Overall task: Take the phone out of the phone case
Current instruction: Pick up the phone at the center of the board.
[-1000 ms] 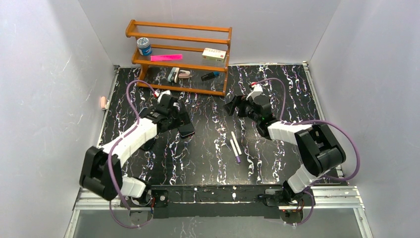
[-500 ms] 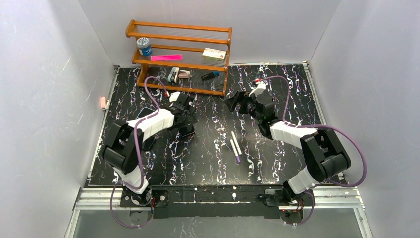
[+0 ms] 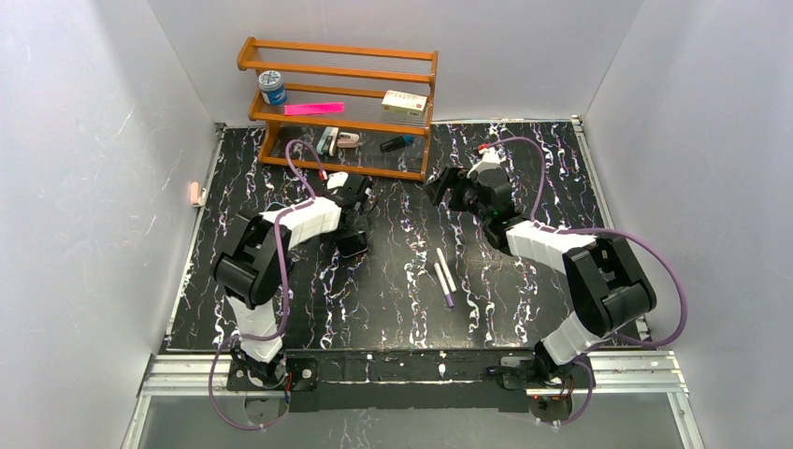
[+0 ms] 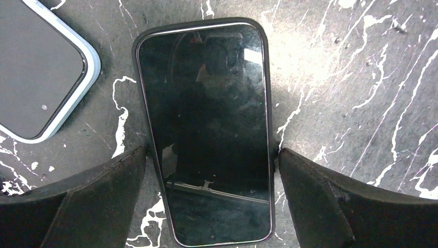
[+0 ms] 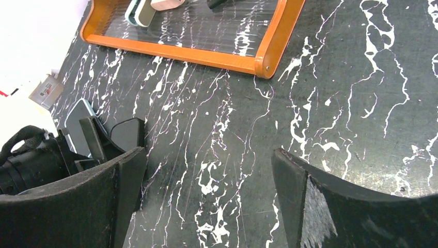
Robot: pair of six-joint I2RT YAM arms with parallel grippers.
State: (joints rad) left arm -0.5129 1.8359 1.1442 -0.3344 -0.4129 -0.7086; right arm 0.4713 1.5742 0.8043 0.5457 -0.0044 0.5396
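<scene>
Black cased phone (image 4: 206,134) lies between spread left jaws; right jaws spread, elsewhere.

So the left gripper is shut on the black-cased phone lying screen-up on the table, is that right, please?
Not quite. The left gripper is open, not shut. It straddles the black-cased phone lying screen-up on the table. The left wrist view shows this.

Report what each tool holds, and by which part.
Nothing is held. The left tool stands open astride the long edges of the black-cased dark-screened phone; the right tool hangs open over the black marbled table.
</scene>
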